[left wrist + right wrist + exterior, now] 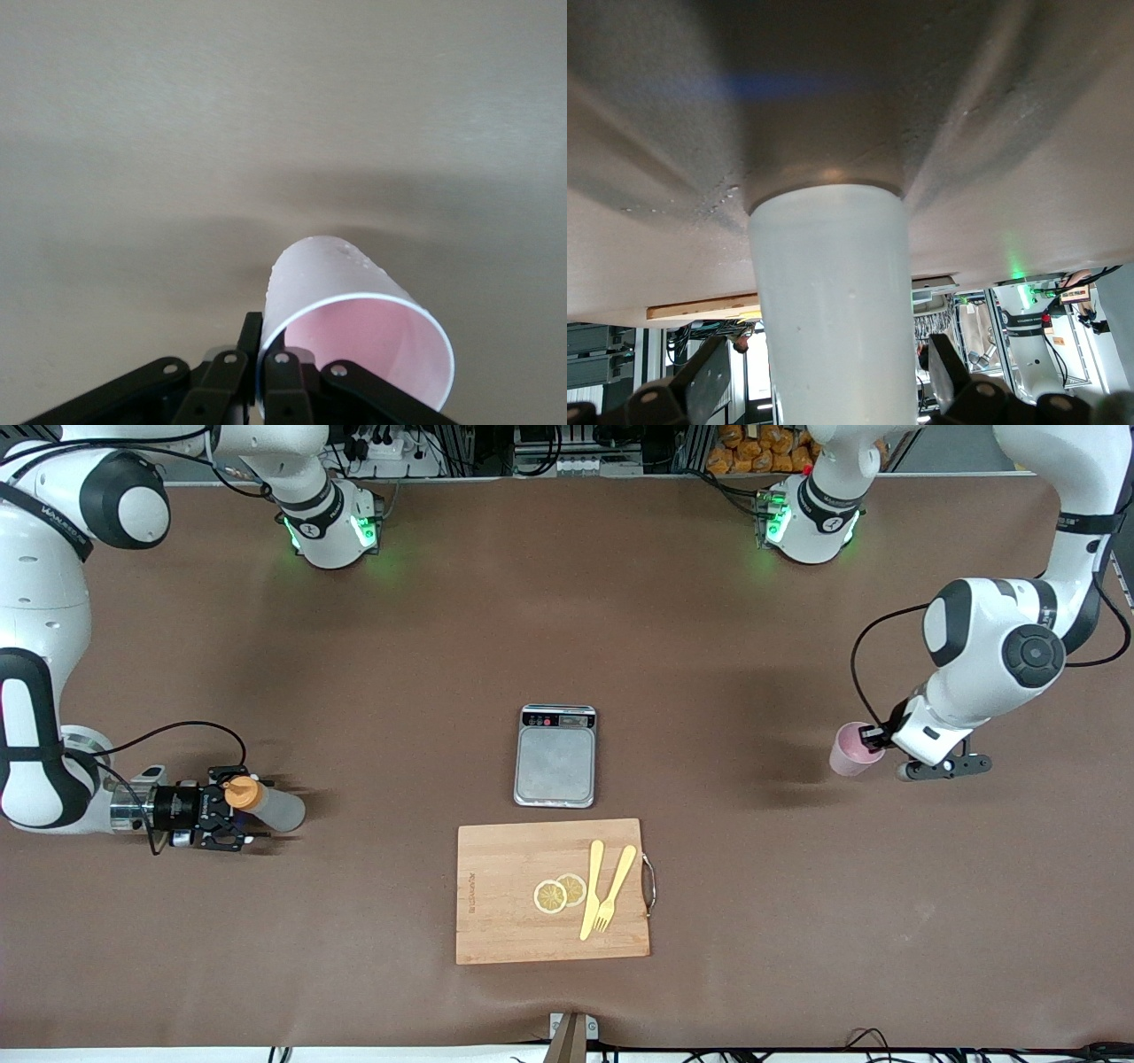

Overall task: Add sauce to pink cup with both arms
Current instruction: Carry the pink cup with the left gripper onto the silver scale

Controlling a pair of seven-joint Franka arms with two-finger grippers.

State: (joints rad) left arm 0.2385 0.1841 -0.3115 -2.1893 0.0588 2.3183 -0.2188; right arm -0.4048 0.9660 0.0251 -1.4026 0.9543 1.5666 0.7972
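Note:
The sauce bottle [270, 806], greyish-white with an orange cap, stands upright on the table near the right arm's end. My right gripper [255, 811] lies level around it, and the fingers are open with a gap on each side of the bottle [828, 301]. The pink cup [852, 749] is near the left arm's end, tilted. My left gripper [873, 737] is shut on its rim, one finger inside and one outside, as the left wrist view shows on the cup [354, 310].
A grey scale [555, 760] sits at mid-table. Nearer the front camera lies a wooden cutting board [496, 903] with two lemon slices [558, 893], a yellow knife and a fork [614, 890]. The brown table [709, 646] lies open around both grippers.

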